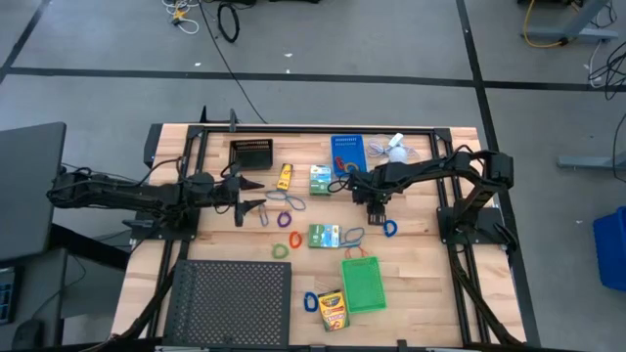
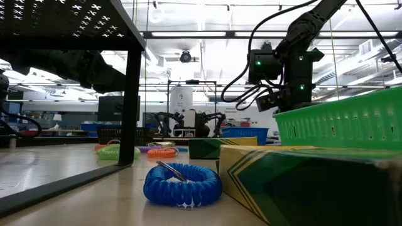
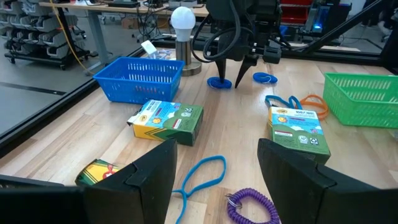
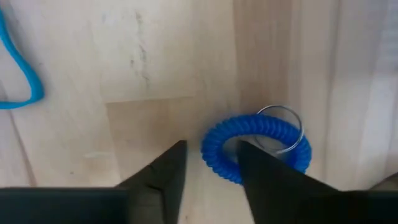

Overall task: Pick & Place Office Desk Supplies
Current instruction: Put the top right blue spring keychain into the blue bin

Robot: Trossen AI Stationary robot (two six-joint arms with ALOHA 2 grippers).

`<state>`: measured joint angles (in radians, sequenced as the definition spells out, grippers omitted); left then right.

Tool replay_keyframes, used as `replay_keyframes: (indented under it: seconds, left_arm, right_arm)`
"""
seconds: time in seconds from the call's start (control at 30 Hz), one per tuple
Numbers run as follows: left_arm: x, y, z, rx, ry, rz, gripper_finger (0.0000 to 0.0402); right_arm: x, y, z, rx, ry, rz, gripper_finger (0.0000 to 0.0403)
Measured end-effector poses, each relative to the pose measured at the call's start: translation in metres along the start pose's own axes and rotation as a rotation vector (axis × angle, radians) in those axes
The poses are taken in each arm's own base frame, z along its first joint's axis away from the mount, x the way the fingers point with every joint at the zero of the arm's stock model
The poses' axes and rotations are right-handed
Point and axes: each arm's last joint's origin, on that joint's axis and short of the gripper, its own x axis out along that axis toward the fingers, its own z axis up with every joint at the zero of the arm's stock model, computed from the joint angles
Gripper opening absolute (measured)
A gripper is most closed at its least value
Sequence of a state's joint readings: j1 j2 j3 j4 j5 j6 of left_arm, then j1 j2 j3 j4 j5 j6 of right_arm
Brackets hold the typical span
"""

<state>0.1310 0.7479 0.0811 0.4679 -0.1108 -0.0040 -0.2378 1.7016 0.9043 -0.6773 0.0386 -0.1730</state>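
Observation:
A blue coil band (image 4: 258, 146) with a metal ring lies flat on the wooden table right of centre. My right gripper (image 4: 211, 168) points down over it, open; one finger (image 4: 261, 171) stands in the coil's hole, the other (image 4: 165, 171) outside its rim. The left wrist view shows that coil (image 3: 219, 83) under those fingers. My left gripper (image 1: 252, 196) waits open at the left, level above the table, with a thin blue loop (image 3: 202, 174) and a purple coil (image 3: 252, 205) on the table ahead of it. My right gripper straddles the near part of the coil's rim (image 4: 214, 155) from above, one finger inside the loop and one outside. The coil lies flat on the table. Whether either finger touches it I cannot tell.
Two green-white boxes (image 1: 320, 180) (image 1: 324, 236), a blue bin (image 1: 348, 154), a black bin (image 1: 251, 154), a green bin (image 1: 363, 284), a yellow crayon box (image 1: 333, 310) and a yellow tube (image 1: 285, 176) lie about. A white lamp (image 1: 396, 147) stands far right, a black mesh tray (image 1: 230, 303) near left.

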Motion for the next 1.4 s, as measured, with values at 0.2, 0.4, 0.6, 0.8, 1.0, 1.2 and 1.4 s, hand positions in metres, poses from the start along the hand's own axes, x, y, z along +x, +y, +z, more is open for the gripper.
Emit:
replay_keyframes:
  seconds: [0.2,0.4,0.6,0.8,1.0,1.2,1.4]
  left_arm:
    - [0.0,0.0,0.0,0.0,0.0,0.0,0.0231]
    - [0.0,0.0,0.0,0.0,0.0,0.0,0.0231]
    - [0.0,0.0,0.0,0.0,0.0,0.0,0.0231]
    - [0.0,0.0,0.0,0.0,0.0,0.0,0.0231]
    - [0.0,0.0,0.0,-0.001,-0.005,0.001,0.0231]
    - [0.0,0.0,0.001,-0.001,-0.006,0.0,0.0231]
    - [0.0,0.0,0.001,0.0,-0.008,0.0,0.0231]
  right_arm:
    - [0.0,0.003,0.001,-0.009,-0.006,-0.019,0.0022]
    - [0.0,0.014,0.003,-0.048,-0.009,-0.037,0.0013]
    - [0.0,0.025,0.006,-0.085,-0.024,-0.052,0.0005]
    - [-0.006,0.036,0.015,-0.119,-0.142,0.007,0.0004]
    - [-0.03,0.043,0.02,-0.144,-0.3,0.025,0.0004]
    - [-0.058,0.044,0.025,-0.153,-0.491,0.019,0.0004]
    - [-0.081,0.041,0.041,-0.219,-0.77,0.041,0.0004]
